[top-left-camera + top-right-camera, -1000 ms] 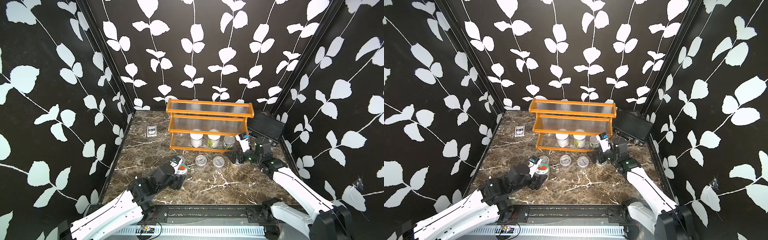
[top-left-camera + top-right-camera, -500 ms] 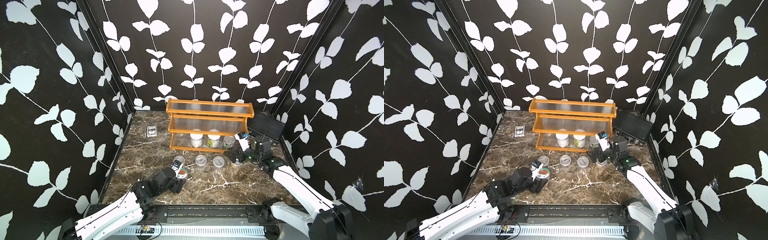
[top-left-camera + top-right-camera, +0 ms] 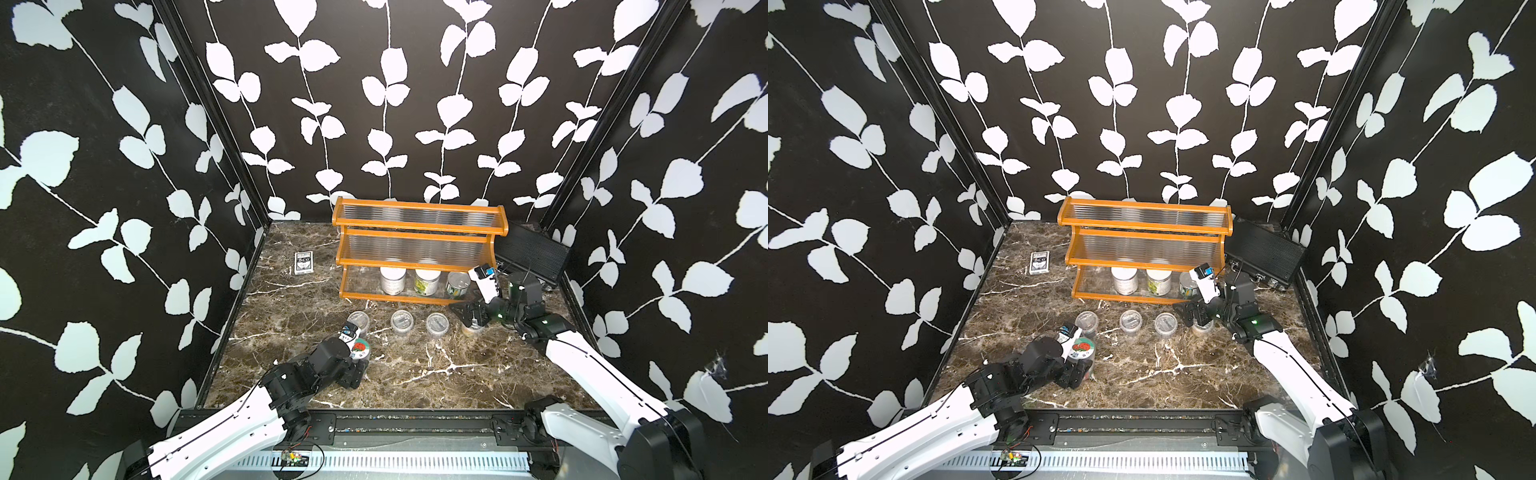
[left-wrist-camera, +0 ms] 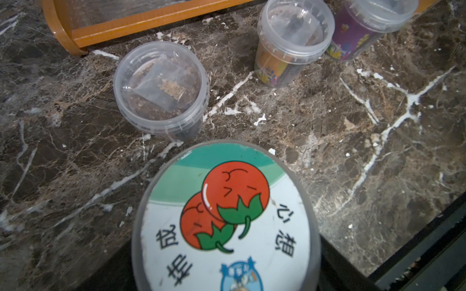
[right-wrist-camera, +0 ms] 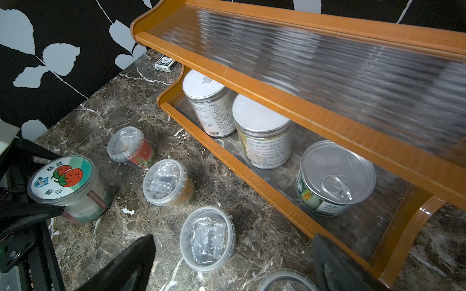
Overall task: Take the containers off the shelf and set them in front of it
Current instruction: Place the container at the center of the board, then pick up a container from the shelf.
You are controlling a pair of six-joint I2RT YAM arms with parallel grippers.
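The orange wooden shelf (image 3: 419,226) holds two white-lidded jars (image 3: 392,279) (image 3: 427,280) and a pull-tab tin (image 3: 458,284) on its bottom tier. Three clear lidded cups (image 3: 358,321) (image 3: 402,322) (image 3: 437,323) stand in a row before it. A fourth cup (image 3: 473,330) sits under my right gripper (image 3: 471,316), whose jaws stand wide open over it. The strawberry-lidded jar (image 3: 360,349) is held over the marble at the front left, and its lid (image 4: 224,221) fills the left wrist view. My left gripper (image 3: 353,372) has a finger (image 5: 30,211) on each side of it.
A flat BCG card box (image 3: 303,263) lies left of the shelf. A black ribbed case (image 3: 530,255) leans in the back right corner, just behind my right wrist. The black rail (image 3: 415,419) bounds the table's front edge, and patterned walls close in the other three sides.
My left arm has carried the strawberry-lidded jar toward the front edge and down toward the marble. The right gripper has stayed over the rightmost cup.
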